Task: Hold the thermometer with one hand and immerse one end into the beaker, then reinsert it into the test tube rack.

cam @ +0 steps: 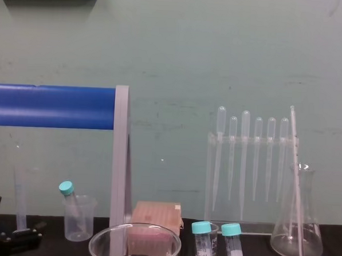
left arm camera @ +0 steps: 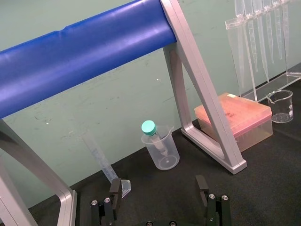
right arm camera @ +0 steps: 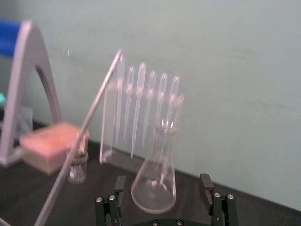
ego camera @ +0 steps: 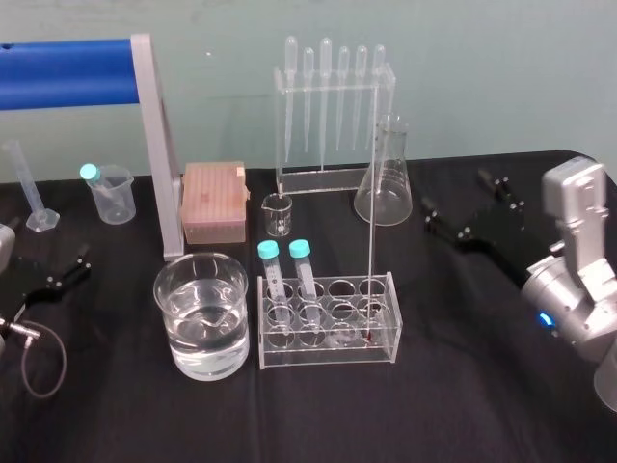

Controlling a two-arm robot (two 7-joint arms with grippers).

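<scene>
The thermometer (ego camera: 372, 231) stands in the clear test tube rack (ego camera: 390, 318) at its front right, red tip down, leaning slightly. It shows as a slanted rod (right arm camera: 80, 136) in the right wrist view and as a thin rod (cam: 296, 192) in the chest view. The beaker (ego camera: 202, 313), wide and part full of water, sits just left of the rack. My right gripper (ego camera: 466, 201) hovers open to the right of and behind the rack, apart from the thermometer, with its fingers (right arm camera: 205, 186) holding nothing. My left gripper (ego camera: 66, 270) rests open at the table's left edge.
Two teal-capped tubes (ego camera: 285, 280) stand in the rack's left side. Behind it are a conical flask (ego camera: 386, 183), a pipette stand (ego camera: 333, 116), a small glass beaker (ego camera: 277, 214) and a pink tip box (ego camera: 212, 201). A blue bar on a grey frame (ego camera: 159, 145) stands at the left.
</scene>
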